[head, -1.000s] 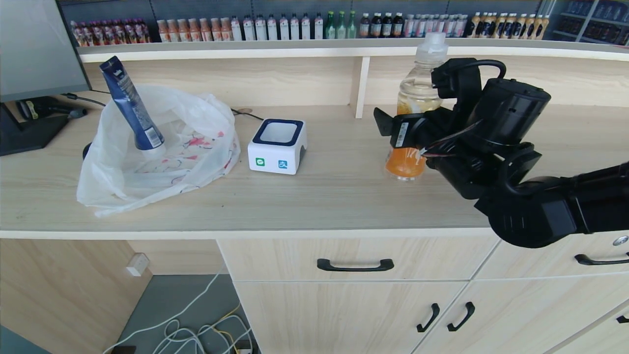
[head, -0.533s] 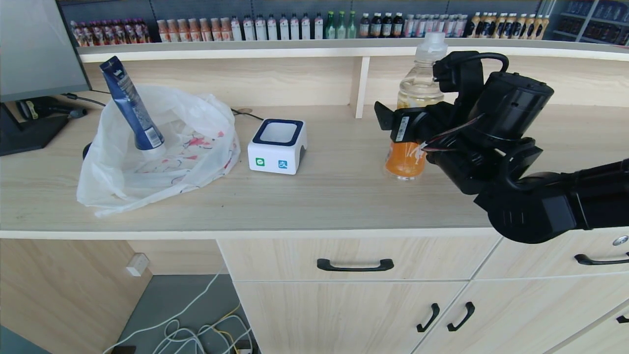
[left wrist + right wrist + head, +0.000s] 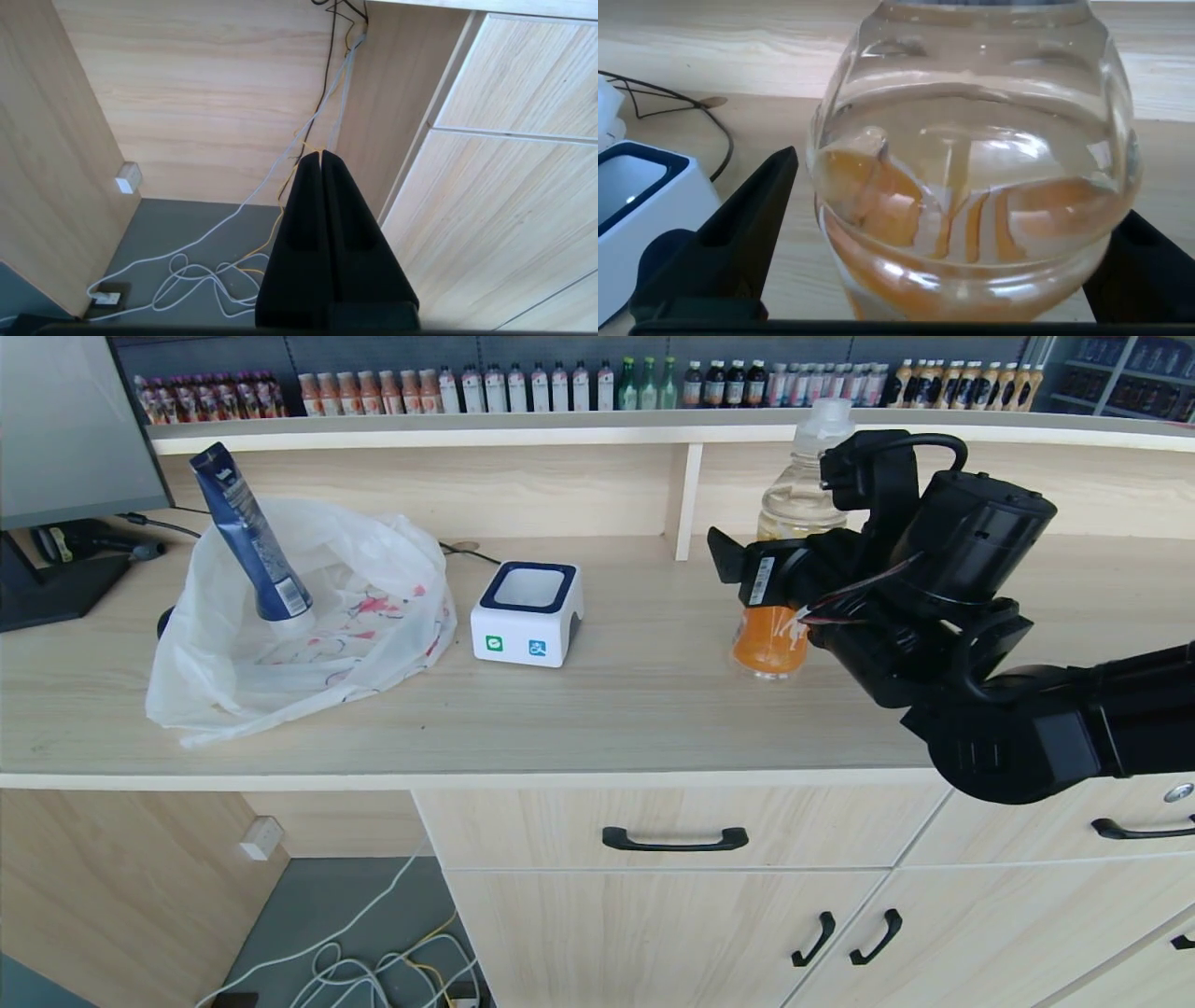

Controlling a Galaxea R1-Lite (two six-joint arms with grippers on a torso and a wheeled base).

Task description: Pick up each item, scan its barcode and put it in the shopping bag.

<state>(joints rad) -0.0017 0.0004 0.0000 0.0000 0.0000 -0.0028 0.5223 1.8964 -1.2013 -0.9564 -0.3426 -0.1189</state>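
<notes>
A clear bottle (image 3: 770,649) of orange drink with a white cap stands upright on the wooden counter (image 3: 607,709), right of centre. My right gripper (image 3: 775,560) is open around its middle, one finger on each side. The right wrist view has the bottle (image 3: 971,187) between the two black fingers (image 3: 719,243), with a thin gap at one finger. A white plastic shopping bag (image 3: 355,616) lies open at the left with a blue tube (image 3: 247,537) standing in it. Between bag and bottle sits the white scanner (image 3: 527,611). My left gripper (image 3: 320,163) is shut below the counter, holding nothing.
A monitor (image 3: 65,420) stands at the counter's far left, with cables behind the bag. A raised back ledge with a vertical divider (image 3: 686,499) runs behind the bottle. Drawers with black handles (image 3: 674,840) sit under the counter. Loose cables (image 3: 215,271) lie on the floor.
My right gripper has risen a little along the bottle and shifted slightly. The bottle's base stays on the counter; its top leans a touch to the right.
</notes>
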